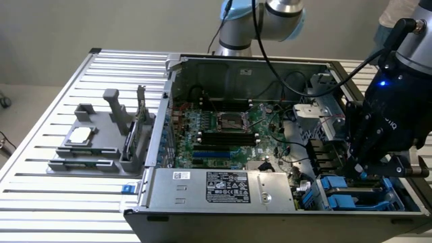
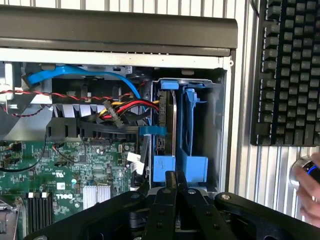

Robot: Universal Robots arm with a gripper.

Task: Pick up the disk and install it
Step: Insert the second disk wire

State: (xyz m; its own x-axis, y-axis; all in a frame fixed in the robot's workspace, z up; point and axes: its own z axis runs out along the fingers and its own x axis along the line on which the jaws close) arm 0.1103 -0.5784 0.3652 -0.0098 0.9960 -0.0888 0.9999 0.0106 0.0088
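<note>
The disk (image 2: 169, 125) stands on edge in the drive bay at the corner of the open computer case, framed by its blue carrier (image 2: 162, 167). A second blue carrier (image 2: 192, 150) sits beside it in the same bay. My gripper (image 2: 176, 181) is shut, its black fingertips pressed together right at the near end of the disk; nothing shows between them. In the exterior view the gripper (image 1: 364, 172) hangs over the blue carriers (image 1: 341, 195) at the case's front right corner.
The motherboard (image 1: 223, 134), a grey power supply box (image 1: 223, 187) and loose cables (image 2: 120, 107) fill the case. A grey fixture (image 1: 91, 144) with a small silver chip stands at the exterior view's left. A keyboard (image 2: 287, 70) and a person's hand (image 2: 312, 192) lie beside the case.
</note>
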